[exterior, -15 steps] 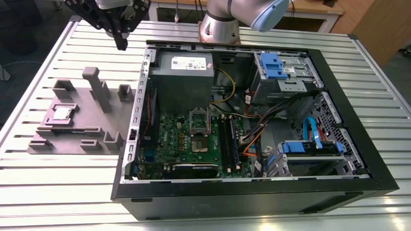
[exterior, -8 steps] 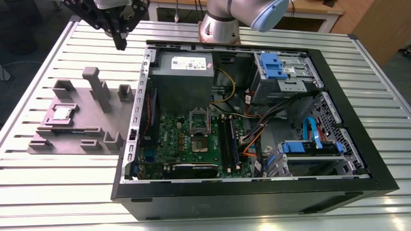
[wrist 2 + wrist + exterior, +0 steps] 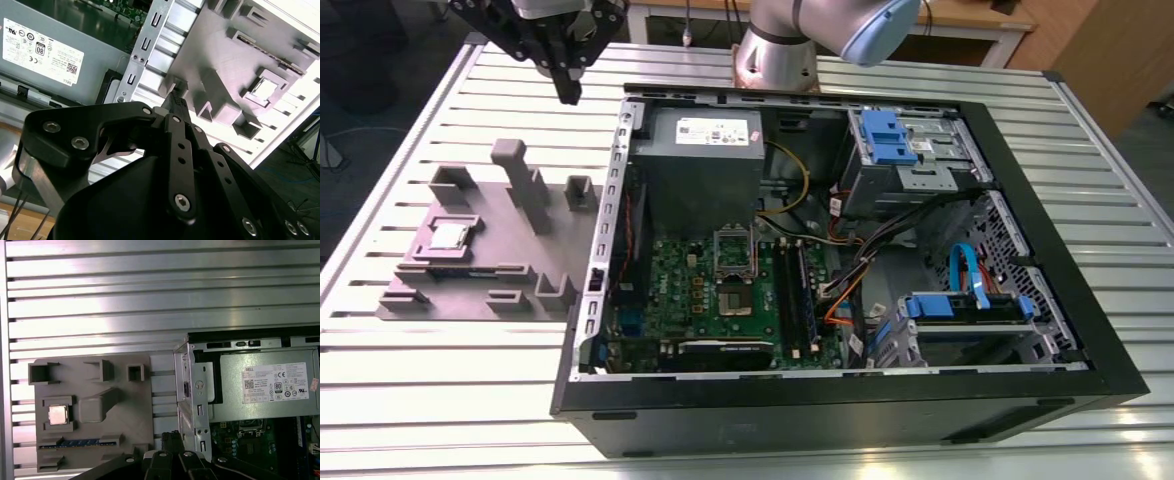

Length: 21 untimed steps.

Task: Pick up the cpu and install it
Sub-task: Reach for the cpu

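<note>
The jaws, closed and empty, hang well apart from the cpu (image 3: 58, 414), which a recess in the grey holder (image 3: 125, 405) keeps flat for picking.

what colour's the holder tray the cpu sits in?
Matte grey holder tray, cpu silvery; clearest in the first wrist view.

table (image 3: 427, 400) ribbed bare aluminium, shiny; fixture (image 3: 500, 255) at 9 o'clock of the case (image 3: 854, 405) in the exterior view matt grey plastic; cpu (image 3: 451, 234) top smooth bright metal; case shell matt black, chassis bare steel; gripper (image 3: 568, 97) matt black, shiny screws
</note>
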Motion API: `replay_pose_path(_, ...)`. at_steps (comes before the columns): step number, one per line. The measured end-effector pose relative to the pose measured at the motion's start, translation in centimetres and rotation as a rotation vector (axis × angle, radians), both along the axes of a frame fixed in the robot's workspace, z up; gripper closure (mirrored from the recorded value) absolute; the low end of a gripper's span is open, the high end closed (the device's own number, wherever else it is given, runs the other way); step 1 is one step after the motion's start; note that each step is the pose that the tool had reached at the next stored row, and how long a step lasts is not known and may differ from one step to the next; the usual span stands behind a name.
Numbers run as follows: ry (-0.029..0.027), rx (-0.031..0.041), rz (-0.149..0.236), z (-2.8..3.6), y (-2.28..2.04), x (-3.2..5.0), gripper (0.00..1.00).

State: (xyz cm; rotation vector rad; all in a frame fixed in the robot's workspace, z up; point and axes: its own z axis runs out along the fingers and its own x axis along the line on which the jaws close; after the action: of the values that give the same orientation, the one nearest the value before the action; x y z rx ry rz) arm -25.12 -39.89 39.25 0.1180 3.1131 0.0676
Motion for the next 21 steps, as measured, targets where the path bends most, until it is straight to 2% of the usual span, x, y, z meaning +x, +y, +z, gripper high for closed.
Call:
replay_pose_path(14, -0.0001, 0.0000, 0.000, 0.00, 0.00, -0.68, 0.89)
replay_pose_path(21, -0.0001, 0.0000, 0.000, -0.01, 0.00, -1.36, 0.89)
